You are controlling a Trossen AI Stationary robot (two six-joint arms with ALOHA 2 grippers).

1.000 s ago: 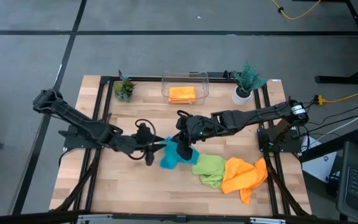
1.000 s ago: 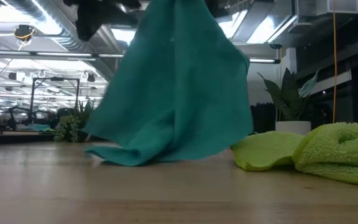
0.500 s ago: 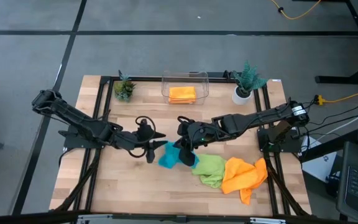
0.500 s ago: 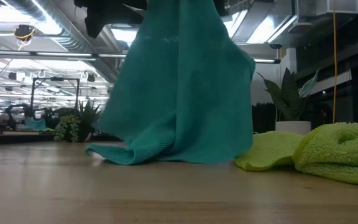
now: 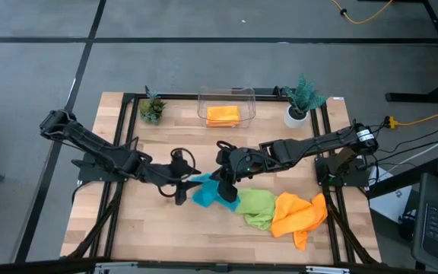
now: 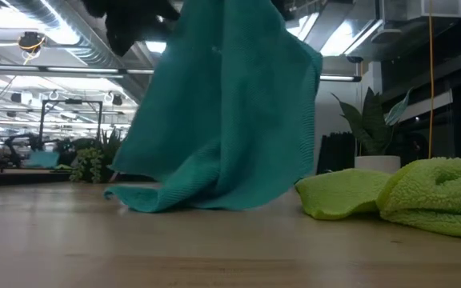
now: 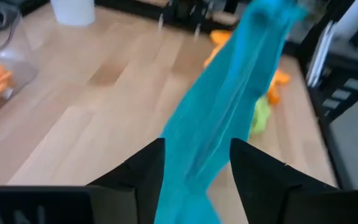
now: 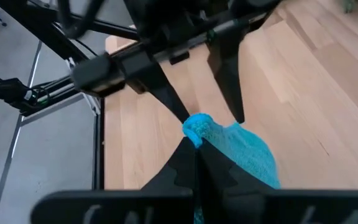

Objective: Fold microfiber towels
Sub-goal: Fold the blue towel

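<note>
We see a pale wooden desk edged by a black metal frame, standing on grey floor crossed by dark seams. A yellow cable trails over the floor. Beyond the desk, the room shows silver ceiling ducts and strip lights; a broad-leaved plant stands on the desk.

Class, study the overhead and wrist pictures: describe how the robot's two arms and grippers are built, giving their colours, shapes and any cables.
Both arms are slim, dark and jointed. The left gripper and right gripper each end in two flat, black, tapering fingers. A black cable loops above the left wrist. The right arm has a pale band near its base.
</note>
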